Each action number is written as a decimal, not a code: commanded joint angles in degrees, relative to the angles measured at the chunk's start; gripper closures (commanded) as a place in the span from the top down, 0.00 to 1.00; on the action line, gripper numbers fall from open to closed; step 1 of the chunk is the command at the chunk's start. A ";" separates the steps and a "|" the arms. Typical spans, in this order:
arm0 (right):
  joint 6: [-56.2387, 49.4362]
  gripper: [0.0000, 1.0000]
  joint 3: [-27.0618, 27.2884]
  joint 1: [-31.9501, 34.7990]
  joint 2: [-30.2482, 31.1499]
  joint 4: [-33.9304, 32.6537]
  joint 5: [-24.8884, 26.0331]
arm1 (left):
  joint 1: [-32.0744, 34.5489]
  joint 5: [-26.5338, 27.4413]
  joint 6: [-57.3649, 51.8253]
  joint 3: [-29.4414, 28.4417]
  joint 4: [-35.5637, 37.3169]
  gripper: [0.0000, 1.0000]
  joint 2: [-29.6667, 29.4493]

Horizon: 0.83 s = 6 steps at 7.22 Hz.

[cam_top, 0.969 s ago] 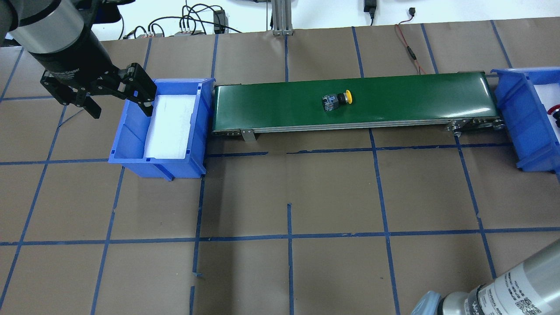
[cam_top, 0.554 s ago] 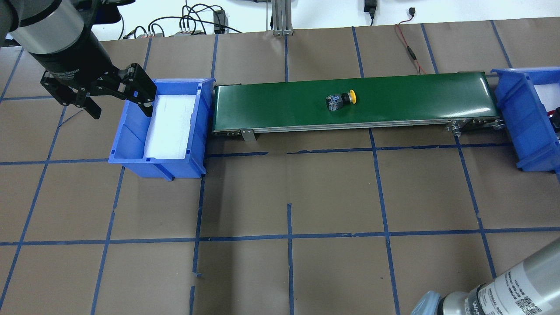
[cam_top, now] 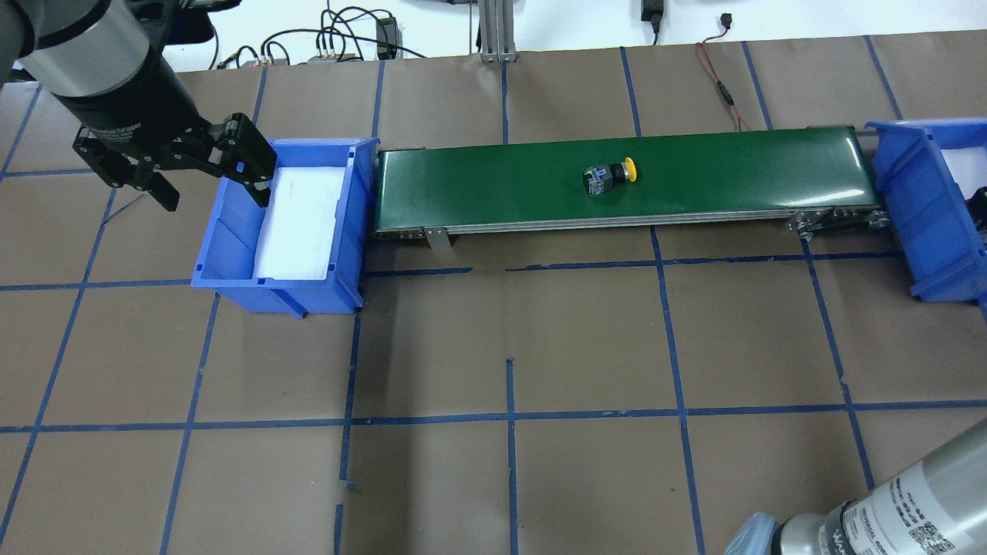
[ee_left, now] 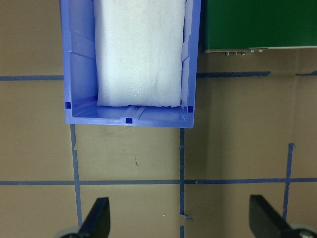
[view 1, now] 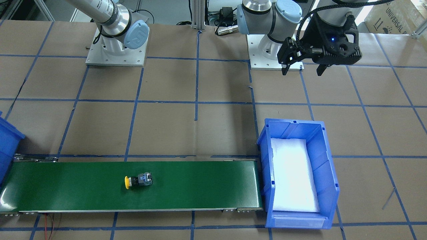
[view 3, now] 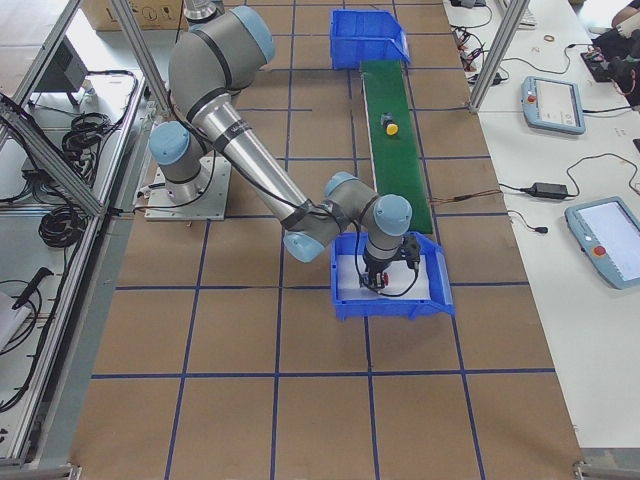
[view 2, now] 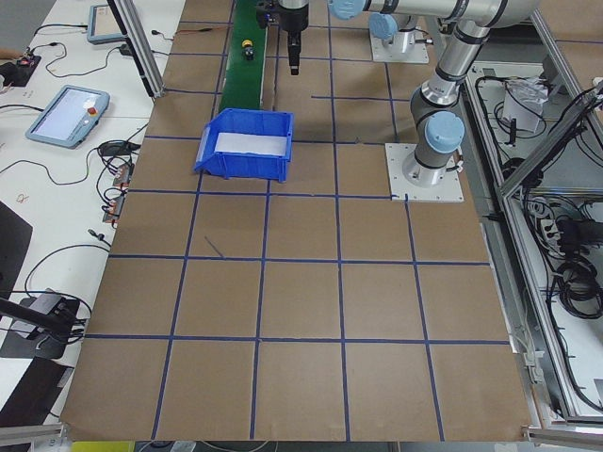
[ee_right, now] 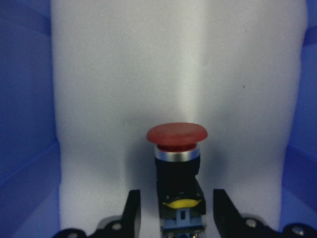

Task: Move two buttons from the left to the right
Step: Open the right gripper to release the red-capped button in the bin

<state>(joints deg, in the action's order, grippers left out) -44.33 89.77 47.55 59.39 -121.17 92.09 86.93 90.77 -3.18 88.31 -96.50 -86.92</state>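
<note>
The yellow button point(cam_top: 609, 179) lies on its side on the green conveyor belt point(cam_top: 501, 185), past the middle; it also shows in the front view point(view 1: 138, 181). The red button point(ee_right: 177, 148) lies on white foam in the right blue bin point(view 3: 395, 300). My right gripper point(ee_right: 177, 210) is open low in that bin, one finger on each side of the red button's body with a gap to it. My left gripper point(cam_top: 212, 193) is open and empty, held above the table beside the left blue bin point(cam_top: 231, 231).
The left bin point(view 1: 328, 166) holds only a white foam pad. The right bin point(cam_top: 902, 200) stands at the belt's right end. Cables lie along the far table edge. Blue tape lines grid the brown table.
The yellow button has travelled a little to the right on the belt. The red cap seen at the right bin's edge has dropped out of the overhead view. The left gripper has barely moved.
</note>
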 commanded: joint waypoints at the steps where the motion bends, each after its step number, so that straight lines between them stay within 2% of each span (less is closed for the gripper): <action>1: 0.56 1.00 -0.29 0.00 1.15 -0.55 -0.77 | 0.00 0.02 -0.07 0.02 0.00 1.00 0.00; 3: 1.35 1.00 -0.20 0.00 6.31 0.49 -0.60 | 0.00 0.02 0.02 0.02 0.00 1.00 0.09; 5: 2.75 1.00 -0.29 0.52 15.10 7.84 -0.69 | -0.09 -0.07 0.02 0.02 0.00 1.00 0.09; 6: 4.24 1.00 -0.29 1.66 17.57 10.66 -0.60 | 0.00 -0.07 0.02 0.11 0.00 1.00 0.09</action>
<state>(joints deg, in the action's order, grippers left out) -41.69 89.50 48.19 73.10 -114.27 91.45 86.87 90.74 -3.17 88.35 -96.50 -86.81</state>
